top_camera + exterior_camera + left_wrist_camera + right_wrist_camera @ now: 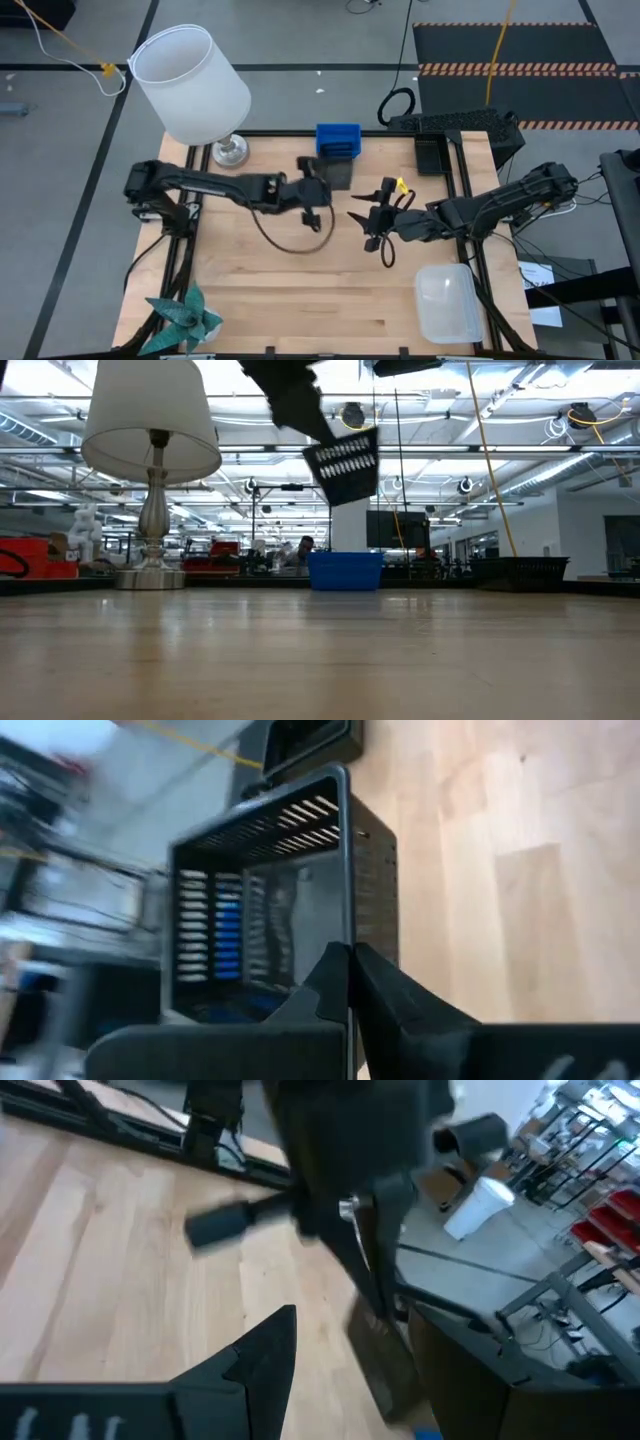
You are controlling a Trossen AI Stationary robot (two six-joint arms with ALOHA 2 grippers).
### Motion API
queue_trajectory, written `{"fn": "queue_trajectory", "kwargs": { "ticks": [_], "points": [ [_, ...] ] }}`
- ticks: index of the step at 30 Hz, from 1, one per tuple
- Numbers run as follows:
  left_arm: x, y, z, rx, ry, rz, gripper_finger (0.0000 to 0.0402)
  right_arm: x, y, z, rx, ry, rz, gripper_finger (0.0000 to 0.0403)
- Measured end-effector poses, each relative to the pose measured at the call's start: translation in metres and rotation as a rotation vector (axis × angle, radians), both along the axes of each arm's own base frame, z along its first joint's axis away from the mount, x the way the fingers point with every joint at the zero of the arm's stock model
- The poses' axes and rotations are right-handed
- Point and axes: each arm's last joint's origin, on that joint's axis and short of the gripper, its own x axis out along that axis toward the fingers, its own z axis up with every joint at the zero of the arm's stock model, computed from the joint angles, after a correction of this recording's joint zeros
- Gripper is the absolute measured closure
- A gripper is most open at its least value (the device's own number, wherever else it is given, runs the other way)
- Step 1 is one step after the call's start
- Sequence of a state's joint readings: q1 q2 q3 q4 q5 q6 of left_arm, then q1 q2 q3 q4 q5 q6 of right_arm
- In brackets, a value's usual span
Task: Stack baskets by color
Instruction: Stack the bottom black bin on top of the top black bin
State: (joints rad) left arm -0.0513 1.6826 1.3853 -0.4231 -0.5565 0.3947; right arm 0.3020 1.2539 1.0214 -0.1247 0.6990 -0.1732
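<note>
The near half of the table is bare wood, open to passage. The centre is obstructed: the left gripper holds a black basket aloft, with the right gripper just beside it, fingers spread. The far edge is blocked by a blue basket, another black basket and a lamp. A clear basket and a paper plant occupy the near corners.
</note>
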Motion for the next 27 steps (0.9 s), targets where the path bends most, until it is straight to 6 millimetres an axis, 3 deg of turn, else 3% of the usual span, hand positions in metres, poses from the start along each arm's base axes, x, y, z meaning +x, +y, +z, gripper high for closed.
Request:
{"fn": "queue_trajectory", "kwargs": {
  "ticks": [3,8,19,27],
  "points": [
    [0.015,-0.007,-0.016,0.117,0.025,-0.001,0.0398,0.0,-0.003,-0.004,0.016,0.035,-0.001,0.0215],
    [0.029,-0.015,-0.023,0.223,-0.01,-0.005,0.0394,-0.003,-0.014,-0.013,0.0,0.135,-0.047,0.0215],
    [0.031,-0.028,-0.019,0.271,-0.03,-0.054,0.0396,-0.004,-0.028,-0.017,-0.023,0.194,-0.087,0.0217],
    [0.031,-0.031,-0.019,0.285,-0.017,-0.073,0.0394,0.0,-0.029,-0.021,-0.069,0.228,-0.074,0.0266]
  ]
}}
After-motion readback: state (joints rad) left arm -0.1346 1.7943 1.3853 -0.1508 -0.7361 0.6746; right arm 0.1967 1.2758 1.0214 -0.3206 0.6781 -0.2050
